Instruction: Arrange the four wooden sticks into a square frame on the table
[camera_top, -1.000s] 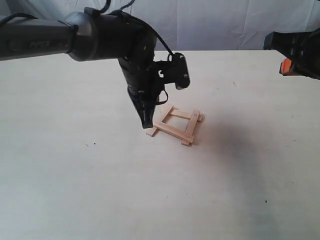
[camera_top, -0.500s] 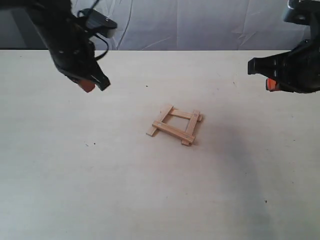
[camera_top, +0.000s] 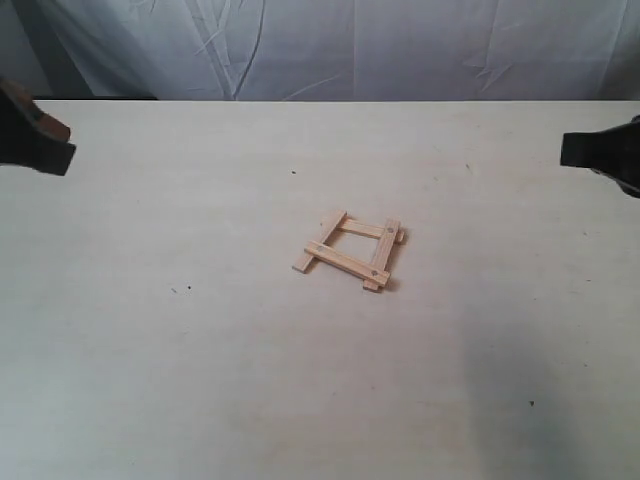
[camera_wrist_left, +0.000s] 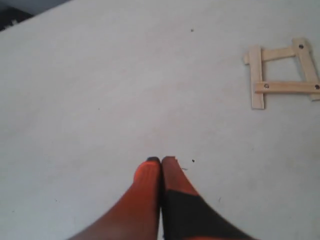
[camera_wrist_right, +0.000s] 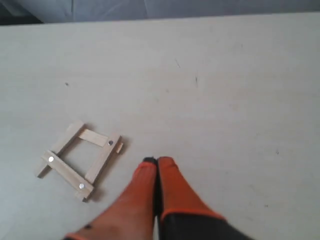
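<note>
Exterior view: I see the square frame lying flat near the middle of the table. Its four wooden sticks overlap at the corners. The left arm and right arm show only at the view's edges, well apart from the frame.

Left wrist view: the left gripper has its orange fingers pressed together, holding nothing. The frame lies well apart from it.

Right wrist view: the right gripper is likewise closed and empty. The frame lies near it, not touching.
</note>
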